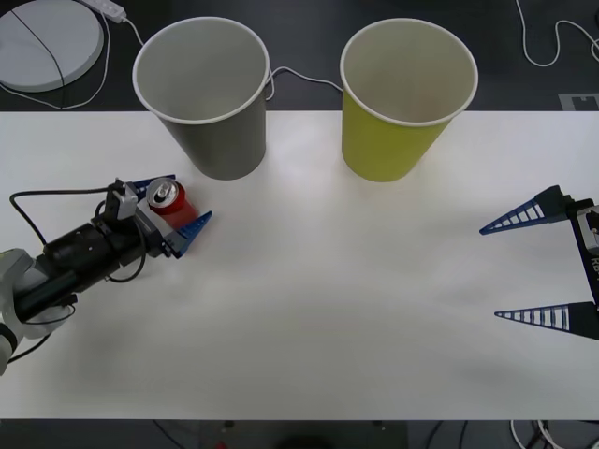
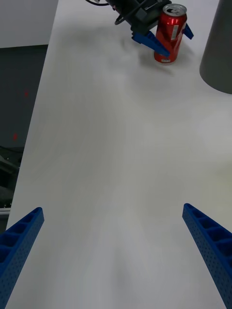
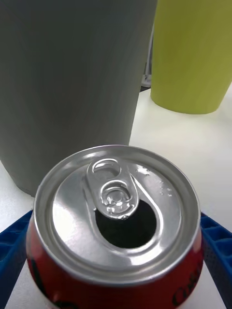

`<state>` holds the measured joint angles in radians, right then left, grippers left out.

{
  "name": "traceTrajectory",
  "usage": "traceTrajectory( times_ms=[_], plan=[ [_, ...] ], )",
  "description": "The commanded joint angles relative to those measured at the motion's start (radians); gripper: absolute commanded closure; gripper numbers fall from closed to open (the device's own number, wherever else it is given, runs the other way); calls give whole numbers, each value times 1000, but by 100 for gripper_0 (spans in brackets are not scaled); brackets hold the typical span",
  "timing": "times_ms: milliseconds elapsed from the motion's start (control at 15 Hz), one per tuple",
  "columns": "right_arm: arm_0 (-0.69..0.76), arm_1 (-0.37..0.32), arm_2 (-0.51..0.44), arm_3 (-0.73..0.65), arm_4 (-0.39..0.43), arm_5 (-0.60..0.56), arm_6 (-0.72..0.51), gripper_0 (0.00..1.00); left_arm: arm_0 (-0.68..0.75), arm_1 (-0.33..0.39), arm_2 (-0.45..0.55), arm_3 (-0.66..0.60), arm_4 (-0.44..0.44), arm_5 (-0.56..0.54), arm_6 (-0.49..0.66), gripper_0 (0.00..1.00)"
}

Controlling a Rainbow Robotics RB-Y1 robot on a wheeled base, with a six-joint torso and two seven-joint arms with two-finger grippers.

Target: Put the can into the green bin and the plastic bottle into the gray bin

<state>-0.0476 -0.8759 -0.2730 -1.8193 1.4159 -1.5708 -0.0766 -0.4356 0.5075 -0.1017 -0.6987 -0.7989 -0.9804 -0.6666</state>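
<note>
The red can (image 1: 170, 199) with its silver top stands on the white table just in front of the gray bin (image 1: 211, 131). My left gripper (image 1: 187, 198) is starting to close on the can (image 3: 116, 217), one blue finger on each side. In the right wrist view the can (image 2: 170, 36) is upright on the table, between the left gripper's fingers beside the gray bin (image 2: 220, 53). The green bin (image 1: 398, 131) stands upright to the right of the gray one. My right gripper (image 1: 489, 273) waits open at the table's right edge. The plastic bottle is out of view.
A white round disc (image 1: 47, 42) and white cables (image 1: 299, 77) lie on the dark surface behind the table. Bare table (image 1: 328, 309) stretches between the two arms. Both bins stand near the table's back edge.
</note>
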Motion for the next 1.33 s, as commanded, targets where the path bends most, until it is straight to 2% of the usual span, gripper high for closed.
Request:
traceTrajectory(
  times_ms=[67, 600, 733, 933, 1333],
  plan=[
    [0, 0, 0, 0, 0, 0, 0, 0, 0, -1, 1, -1, -2, -6, -4, 100],
    [0, 0, 0, 0, 0, 0, 0, 0, 5, -10, 1, -12, 1, -9, -5, 100],
    [0, 0, 0, 0, 0, 0, 0, 0, 18, -9, 1, -42, 0, -9, -4, 100],
    [0, 0, 0, 0, 0, 0, 0, 0, 49, 31, 1, -119, -54, -8, 25, 100],
    [0, 0, 0, 0, 0, 0, 0, 0, 136, 157, 2, -372, -207, -6, 338, 100]
  ],
)
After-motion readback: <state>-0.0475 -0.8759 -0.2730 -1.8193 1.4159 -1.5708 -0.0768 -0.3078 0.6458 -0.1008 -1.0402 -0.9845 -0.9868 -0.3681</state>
